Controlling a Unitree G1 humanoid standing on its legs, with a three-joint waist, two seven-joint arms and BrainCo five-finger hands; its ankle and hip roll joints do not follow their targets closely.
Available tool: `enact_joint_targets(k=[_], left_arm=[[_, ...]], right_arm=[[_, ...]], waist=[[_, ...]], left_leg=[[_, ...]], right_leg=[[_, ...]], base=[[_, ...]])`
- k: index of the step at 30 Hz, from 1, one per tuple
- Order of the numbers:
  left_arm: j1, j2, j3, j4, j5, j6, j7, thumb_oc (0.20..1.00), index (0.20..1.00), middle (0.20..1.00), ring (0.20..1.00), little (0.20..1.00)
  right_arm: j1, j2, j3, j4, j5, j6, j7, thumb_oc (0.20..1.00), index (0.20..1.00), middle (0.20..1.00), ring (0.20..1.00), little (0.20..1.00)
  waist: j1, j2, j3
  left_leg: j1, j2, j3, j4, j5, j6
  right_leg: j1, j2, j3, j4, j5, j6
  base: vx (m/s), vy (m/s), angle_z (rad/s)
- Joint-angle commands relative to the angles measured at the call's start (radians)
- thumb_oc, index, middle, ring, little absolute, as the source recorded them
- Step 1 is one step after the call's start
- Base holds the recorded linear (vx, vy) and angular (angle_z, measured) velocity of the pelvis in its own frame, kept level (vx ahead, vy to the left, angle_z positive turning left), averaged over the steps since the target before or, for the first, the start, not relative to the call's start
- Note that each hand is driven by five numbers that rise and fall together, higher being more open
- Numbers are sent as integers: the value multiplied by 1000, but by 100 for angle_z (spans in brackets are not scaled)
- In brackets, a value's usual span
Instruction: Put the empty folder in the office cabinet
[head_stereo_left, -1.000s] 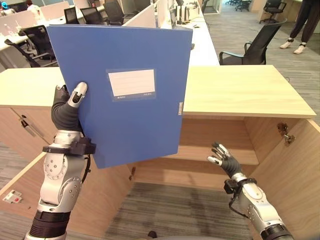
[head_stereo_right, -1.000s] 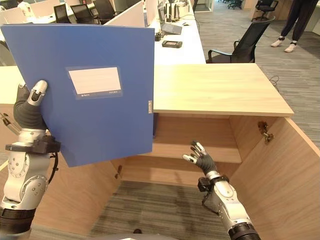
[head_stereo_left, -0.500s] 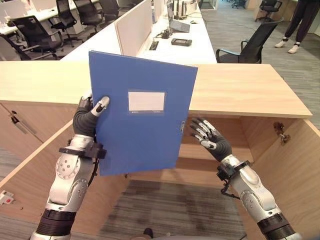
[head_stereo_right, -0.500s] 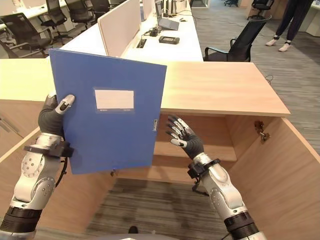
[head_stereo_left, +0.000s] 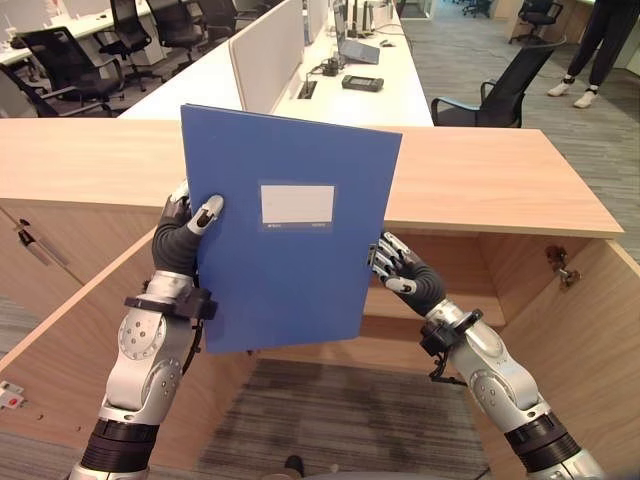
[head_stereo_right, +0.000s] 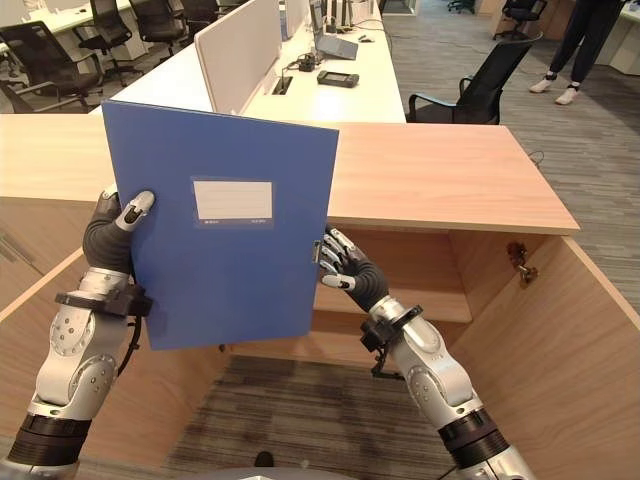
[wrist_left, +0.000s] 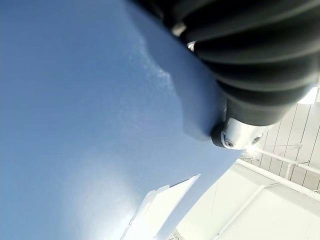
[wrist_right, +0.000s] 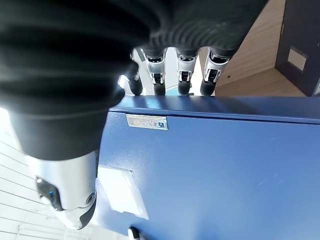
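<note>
Open-plan office: white desks (head_stereo_left: 300, 80) with a divider panel and black office chairs (head_stereo_left: 505, 90) behind, a person's legs (head_stereo_left: 590, 45) at the far right. In front, a light-wood office cabinet (head_stereo_left: 480, 180) with both doors swung open, a shelf (head_stereo_right: 440, 300) visible inside.

Blue folder (head_stereo_left: 290, 230) is held upright in the air, in front of the cabinet's open front, white label pocket (head_stereo_left: 297, 204) facing the head camera. Not inside the cabinet.

Left hand (head_stereo_left: 183, 232) grasps the folder's left edge, thumb pressed on the front face, fingers behind it. Right hand (head_stereo_right: 350, 272) is at the folder's right edge by the small metal clasp (wrist_right: 146, 122); in the right wrist view its fingers (wrist_right: 182, 75) reach past that edge and the thumb is in front of the face, but the hand is still open, not yet clamped on.
</note>
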Motion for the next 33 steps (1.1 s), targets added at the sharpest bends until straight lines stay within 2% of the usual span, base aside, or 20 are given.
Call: enact_joint_targets(k=[1,17,33], left_arm=[[-128,6,-56,17,32,-31,-30,200,200,200,200,200],[-183,-31,-158,46,12,-4,-50,200,200,200,200,200],[-194,-54,-203,49,9,12,-69,200,200,200,200,200]], right_arm=[[-128,58,54,-64,37,-27,16,1000,1000,1000,1000,1000],[-188,117,140,-59,67,-19,9,1000,1000,1000,1000,1000],[-180,138,138,-12,51,-25,-16,1000,1000,1000,1000,1000]], waist=[[-4,-14,-15],[-9,-17,-11],[-11,-18,-12]], left_leg=[[27,93,70,20,-82,-59],[32,96,71,20,-82,-58],[31,94,71,20,-83,-55]], right_leg=[[-38,-34,-16,1,-39,52],[-36,-31,-13,1,-39,48],[-37,-31,-15,1,-38,49]], base=[[0,0,0],[0,0,0],[0,0,0]])
